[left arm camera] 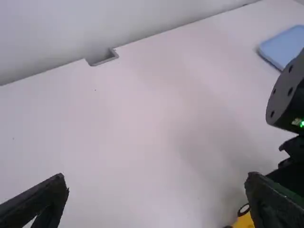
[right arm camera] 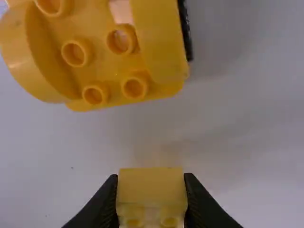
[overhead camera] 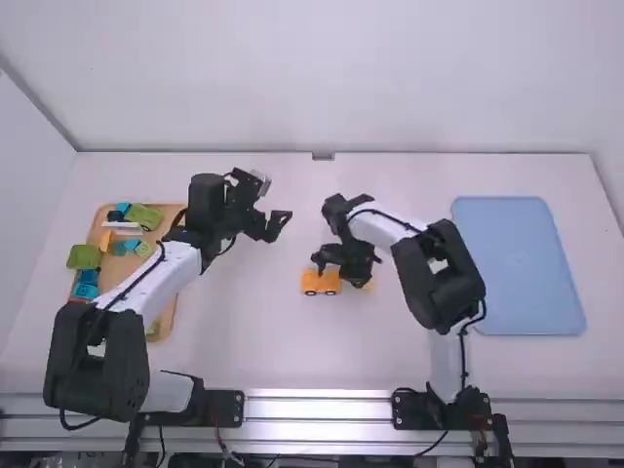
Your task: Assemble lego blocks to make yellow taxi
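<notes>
High view, starting at the bottom edge: a metal rail [overhead camera: 312, 408] runs across the frame, with the left arm [overhead camera: 146, 292] rising at lower left and the right arm [overhead camera: 434, 278] at lower right. Beyond it spreads a white table [overhead camera: 244, 341].

The yellow car [overhead camera: 320, 283], a low body with wheels, sits on the table just below the centre of the frame. Just right of it is the right gripper [overhead camera: 363, 277], clenched on a small yellow block. In the right wrist view this block [right arm camera: 152, 192] is pinched between two black fingers at the bottom edge, apart from the car, whose round studs show at upper left.

At the left side of the high view, a tan tray [overhead camera: 161, 317] holds green, blue, orange and white pieces [overhead camera: 146, 216]. At right lies a flat blue tray [overhead camera: 517, 263].

Farther up, left of centre, the left gripper [overhead camera: 273, 203] is released, its fingers spread wide. The left wrist view shows them in the two lower corners, with a bit of the car beside the right-hand one.

Farthest off, a small notch [overhead camera: 323, 156] breaks the table's far edge, and a pale wall [overhead camera: 312, 78] fills the top of the frame.
</notes>
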{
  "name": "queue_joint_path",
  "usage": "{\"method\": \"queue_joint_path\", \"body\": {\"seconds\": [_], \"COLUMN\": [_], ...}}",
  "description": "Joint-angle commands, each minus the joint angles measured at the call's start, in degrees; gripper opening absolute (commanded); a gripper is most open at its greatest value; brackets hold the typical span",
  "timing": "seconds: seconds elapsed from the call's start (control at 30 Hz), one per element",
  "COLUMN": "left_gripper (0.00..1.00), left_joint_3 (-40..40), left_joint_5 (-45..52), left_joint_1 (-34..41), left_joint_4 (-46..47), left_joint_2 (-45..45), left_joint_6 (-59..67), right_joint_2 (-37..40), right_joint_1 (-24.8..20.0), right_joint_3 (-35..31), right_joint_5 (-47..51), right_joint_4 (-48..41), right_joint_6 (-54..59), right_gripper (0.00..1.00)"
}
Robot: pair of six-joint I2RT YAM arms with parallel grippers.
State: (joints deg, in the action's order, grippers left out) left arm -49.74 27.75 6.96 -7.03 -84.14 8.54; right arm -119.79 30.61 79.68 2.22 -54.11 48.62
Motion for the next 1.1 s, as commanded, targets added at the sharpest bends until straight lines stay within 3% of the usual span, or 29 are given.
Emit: {"method": "queue_joint_path", "body": {"seconds": [0.0,0.53,1.07], "left_gripper": [0.99,0.99,0.99], "left_joint_3": [0.11,0.13,0.13], "left_joint_5": [-0.37,-0.17,-0.15], "left_joint_1": [0.11,0.11,0.13], "left_joint_4": [-0.31,-0.9,0.13], "left_joint_2": [0.59,0.59,0.59], "left_joint_6": [0.24,0.2,-0.17], "right_joint_2": [-0.48,-0.48,-0.48], "right_joint_1": [-0.24,-1.42,-1.42], "right_joint_3": [0.17,0.17,0.17], "right_joint_5": [-0.04,-3.43,-3.48], "right_joint_4": [0.07,-0.61,-0.76], "right_joint_6": [2.05,3.72,3.72], "right_gripper": [0.0,0.01,0.43]}}
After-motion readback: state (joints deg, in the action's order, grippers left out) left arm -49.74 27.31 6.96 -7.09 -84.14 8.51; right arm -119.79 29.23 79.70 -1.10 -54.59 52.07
